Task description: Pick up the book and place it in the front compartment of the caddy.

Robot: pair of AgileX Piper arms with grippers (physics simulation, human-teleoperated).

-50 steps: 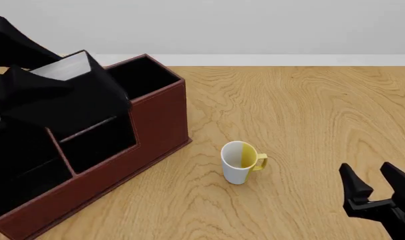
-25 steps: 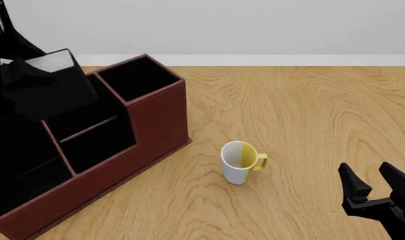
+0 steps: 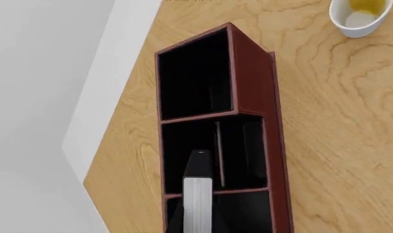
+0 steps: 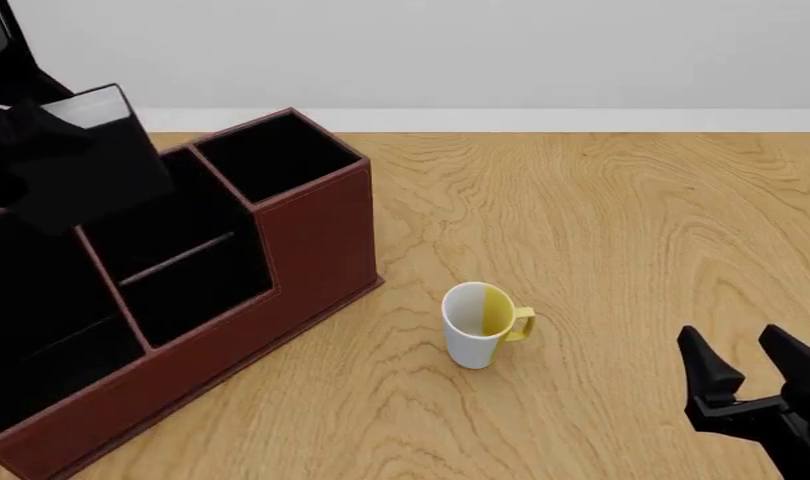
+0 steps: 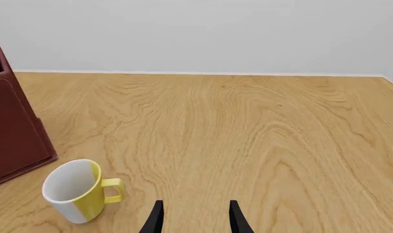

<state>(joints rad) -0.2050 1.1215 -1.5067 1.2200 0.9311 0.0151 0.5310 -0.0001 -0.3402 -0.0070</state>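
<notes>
The book (image 4: 92, 160) hangs tilted in the air over the left part of the caddy (image 4: 312, 250), above its black-lined slots and clear of the rim, carried by the left arm at the frame's left edge; in the left wrist view its white page edges (image 3: 198, 204) face up toward the camera, and the left gripper's fingers are hidden there, so their spread cannot be told. The right gripper (image 4: 752, 372) hovers low over the wooden table (image 4: 619, 230) with its jaws apart and nothing between them, near the white-and-yellow mug (image 4: 483, 323), which stands upright just beside the caddy's front wall.
</notes>
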